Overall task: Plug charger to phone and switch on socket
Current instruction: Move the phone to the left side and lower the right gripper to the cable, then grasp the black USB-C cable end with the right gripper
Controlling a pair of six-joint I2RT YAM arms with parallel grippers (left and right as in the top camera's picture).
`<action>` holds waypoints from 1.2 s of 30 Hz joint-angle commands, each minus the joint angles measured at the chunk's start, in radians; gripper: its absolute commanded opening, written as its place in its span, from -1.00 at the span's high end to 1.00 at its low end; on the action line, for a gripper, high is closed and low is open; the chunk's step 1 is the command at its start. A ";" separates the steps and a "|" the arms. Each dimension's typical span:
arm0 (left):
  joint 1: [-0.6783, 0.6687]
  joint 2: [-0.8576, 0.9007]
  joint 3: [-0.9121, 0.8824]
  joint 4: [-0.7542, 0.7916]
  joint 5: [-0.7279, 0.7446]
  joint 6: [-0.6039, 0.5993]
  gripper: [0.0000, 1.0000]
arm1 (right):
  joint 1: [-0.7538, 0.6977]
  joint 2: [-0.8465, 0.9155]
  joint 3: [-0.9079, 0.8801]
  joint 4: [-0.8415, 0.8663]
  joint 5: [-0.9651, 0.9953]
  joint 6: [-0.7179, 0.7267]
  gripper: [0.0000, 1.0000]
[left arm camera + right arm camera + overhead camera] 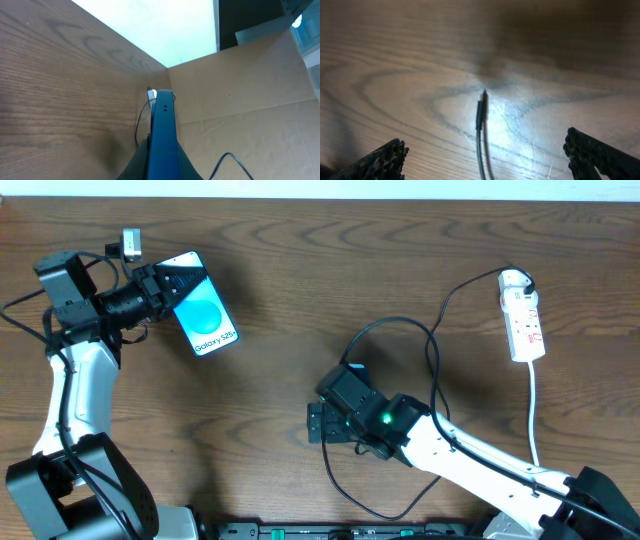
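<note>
From where I stood, the left gripper (163, 288) was clenched on the phone (205, 315), pinching it by the end nearest the arm at the far left of the wooden table (300, 270). The phone's bright blue screen with its round blue shape and the "Galaxy S25" lettering faced upward at a slant. In the left wrist view the phone showed only as a thin blue edge running straight out from between the jaws. It was held clear of the tabletop. The right gripper (318, 423) sat low over the middle of the table, released, its jaws spread wide and holding nothing. In the right wrist view the two dark ribbed fingers (380, 160) stood far apart at the bottom corners. The plug tip (481, 107) of the charger (436, 365) lay flat on the wood between them, lit by a bright patch, touching neither finger and pointing away from the wrist. The rest of that thin black cable looped loosely around the right arm and ran up toward the socket (525, 325). The socket was the one thing there with anything seated in it. It lay lengthwise near the right edge, well apart from the phone, with a rounded white piece sitting at its far end where the black cable arrived. Its white cord (533, 410) trailed down toward the front edge.
</note>
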 commanded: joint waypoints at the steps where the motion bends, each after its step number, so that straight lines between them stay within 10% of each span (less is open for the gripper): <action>1: 0.000 -0.024 0.005 0.002 0.015 0.017 0.85 | 0.014 0.049 0.094 -0.074 0.064 0.035 -0.98; 36: 0.000 -0.024 0.005 0.002 0.015 0.017 0.85 | 0.095 0.359 0.236 -0.220 0.066 0.130 -0.83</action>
